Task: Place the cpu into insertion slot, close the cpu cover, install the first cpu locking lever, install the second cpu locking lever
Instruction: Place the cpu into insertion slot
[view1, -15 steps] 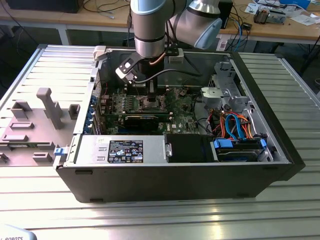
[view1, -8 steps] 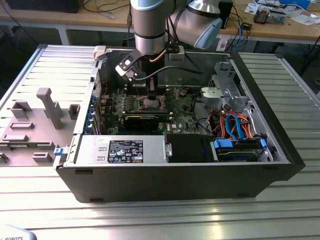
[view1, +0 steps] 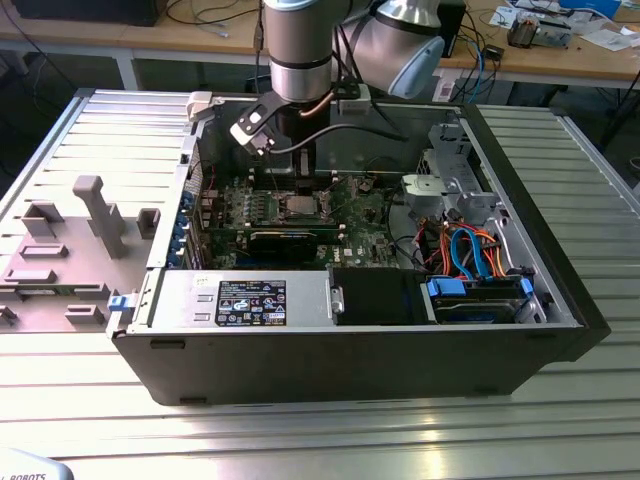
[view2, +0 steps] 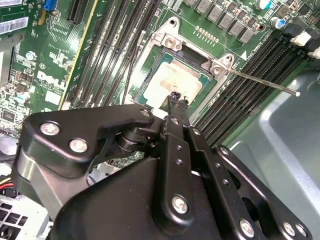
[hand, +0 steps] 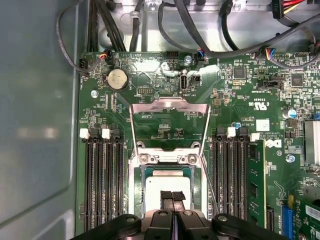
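The grey arm (view1: 298, 50) hangs straight down with its wrist vertical, its black gripper (hand: 173, 196) pointing downward and its two slim fingertips (view2: 179, 103) pressed together, as both wrist views show.

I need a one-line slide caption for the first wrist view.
Black claw, fingers together, over the silvery-tan square cpu lying in its metal-rimmed socket; silvery cover frame raised open.

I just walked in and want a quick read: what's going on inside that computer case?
A robot arm reaches into the open computer case. Its shut end effector is right over the cpu, which lies in the insertion slot. The cpu cover is flipped open, not yet closed, and a locking lever sticks out unlatched.
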